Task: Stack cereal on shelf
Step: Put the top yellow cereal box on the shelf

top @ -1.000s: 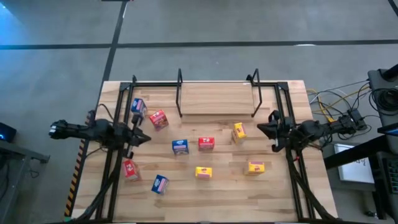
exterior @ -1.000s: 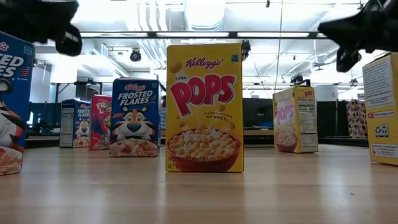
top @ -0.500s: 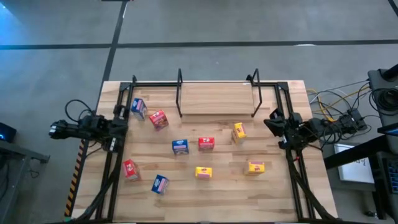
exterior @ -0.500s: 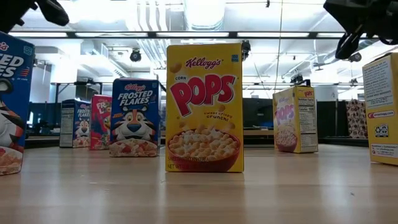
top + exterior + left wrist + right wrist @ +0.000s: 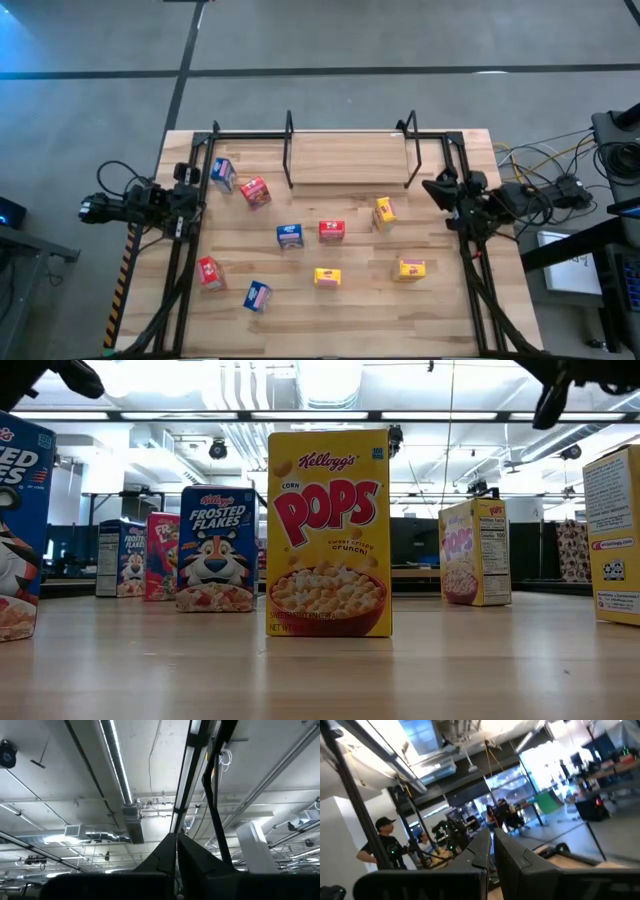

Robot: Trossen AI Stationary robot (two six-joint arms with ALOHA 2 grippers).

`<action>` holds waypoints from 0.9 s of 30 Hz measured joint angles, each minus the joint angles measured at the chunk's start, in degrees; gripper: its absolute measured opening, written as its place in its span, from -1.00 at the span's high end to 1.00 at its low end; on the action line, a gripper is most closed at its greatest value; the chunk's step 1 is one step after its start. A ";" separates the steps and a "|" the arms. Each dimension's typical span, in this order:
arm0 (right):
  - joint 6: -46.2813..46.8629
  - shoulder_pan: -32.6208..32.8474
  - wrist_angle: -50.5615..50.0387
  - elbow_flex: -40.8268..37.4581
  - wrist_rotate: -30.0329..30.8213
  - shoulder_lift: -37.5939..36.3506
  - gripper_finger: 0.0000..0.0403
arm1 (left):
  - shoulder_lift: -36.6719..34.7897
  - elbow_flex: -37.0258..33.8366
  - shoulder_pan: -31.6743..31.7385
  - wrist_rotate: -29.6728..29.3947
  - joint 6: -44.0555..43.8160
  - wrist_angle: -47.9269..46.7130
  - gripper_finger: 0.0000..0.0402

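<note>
Several small cereal boxes stand scattered on the wooden tabletop: blue ones (image 5: 222, 172) (image 5: 290, 236) (image 5: 257, 296), red ones (image 5: 254, 192) (image 5: 332, 231) (image 5: 209, 272) and yellow ones (image 5: 385, 211) (image 5: 327, 277) (image 5: 411, 268). The shelf (image 5: 348, 160), a light board in a thin black frame, stands at the far middle with nothing on it. My left gripper (image 5: 176, 842) is shut, tipped upward at the table's left side (image 5: 190, 188). My right gripper (image 5: 491, 840) is shut and raised at the right side (image 5: 440, 188). Neither is near a box.
Black frame rails (image 5: 200, 160) (image 5: 462, 160) run along both sides of the table under the arms. Cables (image 5: 545, 170) lie off the table's right edge. People (image 5: 382, 847) stand in the room beyond. Bare board lies between the boxes and the shelf.
My left gripper has tipped steeply upward and drawn back toward the table's left edge, staying shut. My right gripper has risen and swung a little toward the far edge, also shut. The boxes and the shelf have kept their places.
</note>
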 joint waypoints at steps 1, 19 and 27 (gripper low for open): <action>1.14 0.00 -1.52 1.57 0.91 1.69 0.94 | 0.00 0.00 0.00 0.00 0.00 0.83 1.00; 43.37 -0.17 -73.39 40.87 7.37 23.68 0.94 | 0.00 0.00 0.03 -0.47 3.01 6.29 1.00; 53.21 -2.86 -88.07 49.56 1.74 31.40 0.94 | 0.00 0.01 0.04 -0.50 5.65 6.57 1.00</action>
